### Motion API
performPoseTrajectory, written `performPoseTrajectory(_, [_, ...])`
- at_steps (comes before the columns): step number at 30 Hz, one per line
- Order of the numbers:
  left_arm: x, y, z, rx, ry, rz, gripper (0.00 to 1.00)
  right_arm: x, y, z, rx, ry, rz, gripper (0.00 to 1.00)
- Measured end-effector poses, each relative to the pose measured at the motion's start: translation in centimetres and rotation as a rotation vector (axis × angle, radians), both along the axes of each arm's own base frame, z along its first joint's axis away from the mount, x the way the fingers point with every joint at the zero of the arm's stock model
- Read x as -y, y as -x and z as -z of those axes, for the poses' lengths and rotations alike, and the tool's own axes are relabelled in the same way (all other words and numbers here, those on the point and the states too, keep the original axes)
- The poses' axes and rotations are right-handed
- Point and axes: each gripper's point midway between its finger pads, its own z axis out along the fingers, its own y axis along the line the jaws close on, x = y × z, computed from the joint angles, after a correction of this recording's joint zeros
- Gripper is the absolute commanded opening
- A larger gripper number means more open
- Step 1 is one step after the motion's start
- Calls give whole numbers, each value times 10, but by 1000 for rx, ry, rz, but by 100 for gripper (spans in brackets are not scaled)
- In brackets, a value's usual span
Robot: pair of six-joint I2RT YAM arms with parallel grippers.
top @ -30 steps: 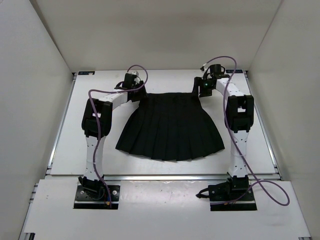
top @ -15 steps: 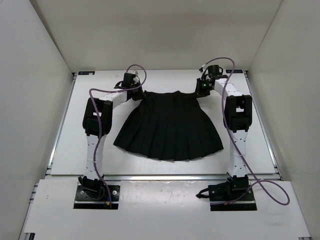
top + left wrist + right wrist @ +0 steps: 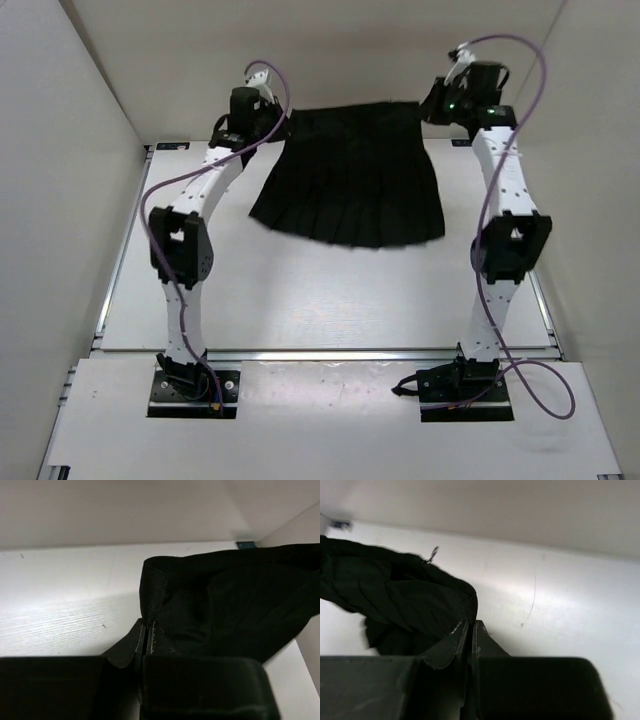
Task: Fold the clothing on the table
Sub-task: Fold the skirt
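L arm [image 3: 180, 250]: reaches far fwd from its base at the near-left table edge. Elbow bent out to the left, forearm angled inward toward the far side, wrist high.
R arm [image 3: 510, 245]: approx. mirror pose. Elbow out to the right, forearm runs up to the far side, wrist up by the back wall.
L gripper [image 3: 276, 118]: clamped tight on the left corner of the skirt's waistband. Wrist cam shows fabric pinched betw. my fingertips, no gap.
R gripper [image 3: 430, 104]: closed on the right corner of the waistband, same pinch, fingers pressed together w/ cloth in the seam.
Skirt [image 3: 350, 180]: black, pleated. Waistband stretched betw. my two grippers over the far part of the table and raised. Pleats fan down toward me, hem wider and nearer. Can't tell if the hem touches the tabletop.
Table [image 3: 300, 290]: white top, metal rail along the front edge just ahead of my bases.
Cables [image 3: 497, 215]: purple, one looping along each arm.
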Motion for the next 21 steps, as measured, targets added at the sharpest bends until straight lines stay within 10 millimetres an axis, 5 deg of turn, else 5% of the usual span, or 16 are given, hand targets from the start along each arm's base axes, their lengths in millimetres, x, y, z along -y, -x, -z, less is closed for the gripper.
performPoseTrajectory(3, [-2,32,-75,154,-39,1,0,3,36,-99,197,22,8,1])
performPoseTrajectory(5, [-1,69,-121,281,-67,2,0,2,68,-146,307,44,11,0])
performPoseTrajectory(8, [-1,137,-160,402,-75,33,0,-4,119,-162,377,61,0,0])
performPoseTrajectory(10, [-6,171,-163,448,-68,47,0,-8,148,-131,348,61,-13,0])
performPoseTrajectory(12, [-18,196,-135,430,-92,37,0,-14,175,-76,257,61,-32,0])
performPoseTrajectory(15, [-26,224,-54,290,-156,41,0,-22,211,35,24,67,-63,0])
performPoseTrajectory(17, [-28,255,17,138,-210,79,0,-28,246,107,-160,84,-83,0])
performPoseTrajectory(19, [-34,292,73,-9,-266,112,0,-40,288,151,-305,99,-128,0])
performPoseTrajectory(21, [-40,322,100,-99,-293,134,0,-56,314,160,-350,102,-181,0])
